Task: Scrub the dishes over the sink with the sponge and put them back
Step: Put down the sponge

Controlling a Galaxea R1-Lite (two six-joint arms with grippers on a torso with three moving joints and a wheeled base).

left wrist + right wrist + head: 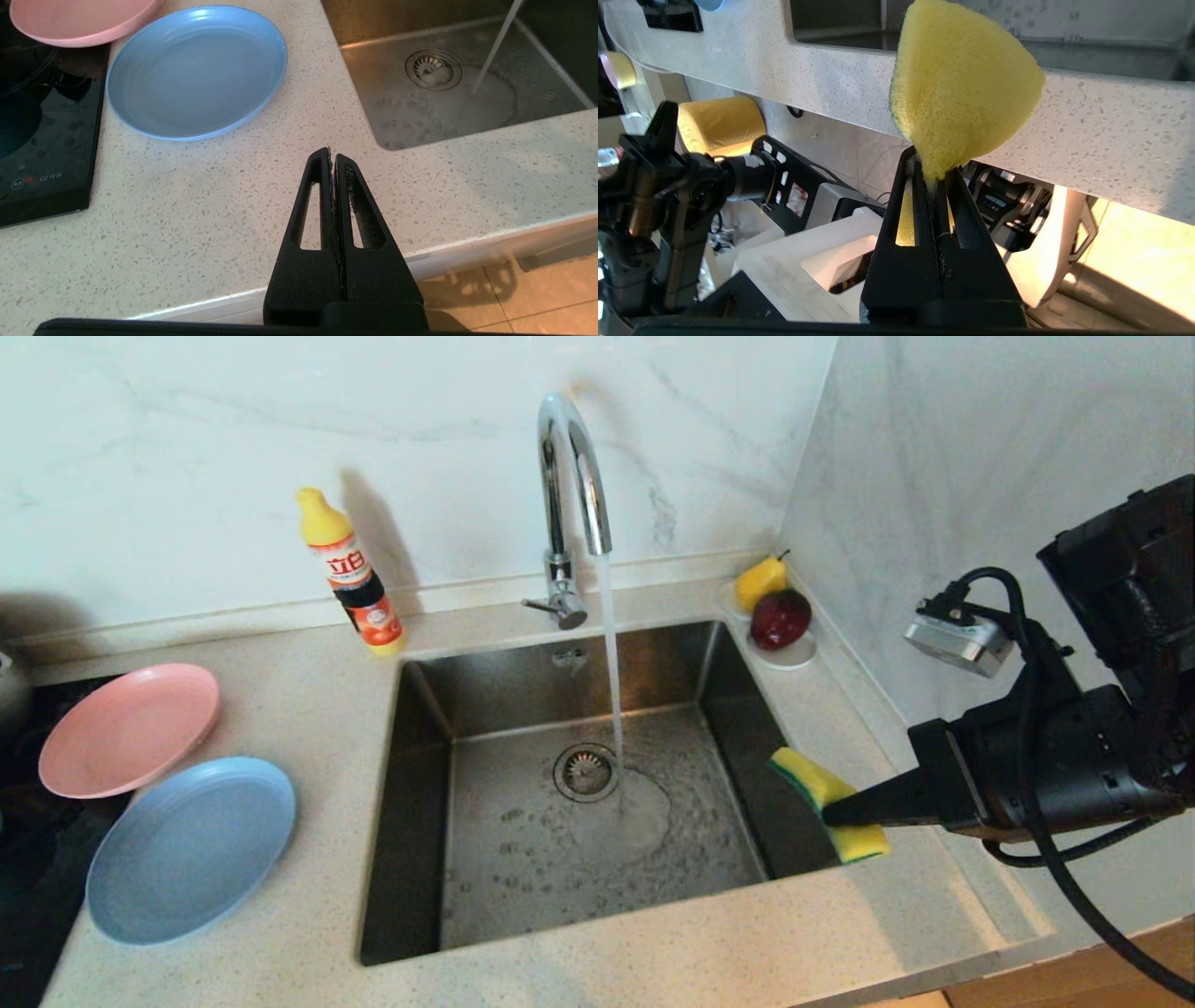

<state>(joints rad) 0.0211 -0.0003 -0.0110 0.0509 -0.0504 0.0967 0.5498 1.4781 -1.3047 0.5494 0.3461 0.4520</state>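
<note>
Two matte round plates [191, 845] | steel sink [569, 803] | right tool [831, 815] pinching porous sponge [826, 793]

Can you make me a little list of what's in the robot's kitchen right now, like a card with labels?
Sponge: yellow sponge pinched in the right gripper, jaws shut on it, at the sink's right edge
Left gripper: jaws shut, empty, above the counter
Sink: steel, tap running
Plates: pink plate and light-blue plate on the counter, left of the sink
Bowl: not in view
</note>
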